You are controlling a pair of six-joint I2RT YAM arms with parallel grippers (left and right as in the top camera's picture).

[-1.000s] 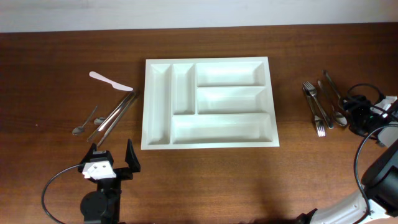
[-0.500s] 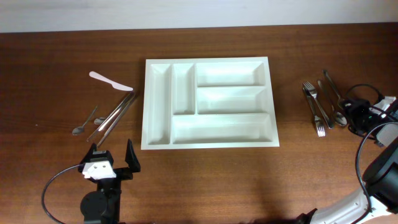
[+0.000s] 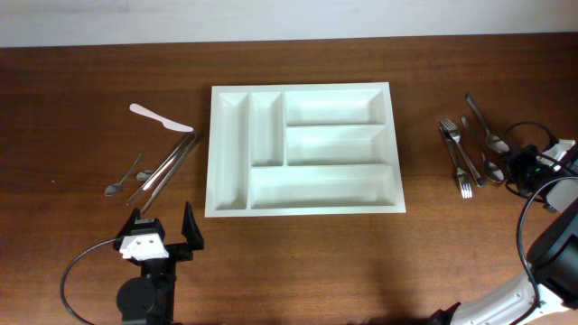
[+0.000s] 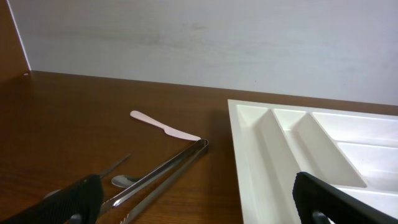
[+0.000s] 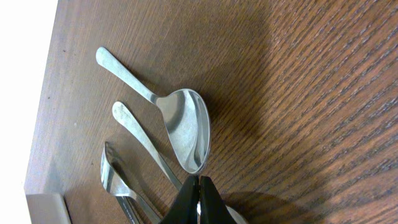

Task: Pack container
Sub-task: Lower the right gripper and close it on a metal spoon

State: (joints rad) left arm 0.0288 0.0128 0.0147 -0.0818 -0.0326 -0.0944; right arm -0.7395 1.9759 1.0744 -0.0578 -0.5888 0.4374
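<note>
"Where is the tray?"

"The white tray (image 3: 305,209) lies flat in the middle of the counter (image 3: 72,90). Its two narrow slots are on the left and its long wide one is along the near edge."

"And the left hand?"

"The left hand (image 3: 163,218) hovers near the tray's near-left corner. It is released, fingers wide apart, holding nothing. Beyond it lie tongs (image 3: 170,164), a small spoon (image 3: 122,178) and a white knife (image 3: 161,118)."

"The right?"

"The right hand (image 5: 199,186) is low over the cutlery to the right of the tray. Its tips are clenched together at a thin spoon (image 5: 148,146); I cannot tell whether they pinch it. A bigger spoon (image 5: 186,130) lies just beside, and the forks (image 3: 456,161) are nearer the tray."
</note>
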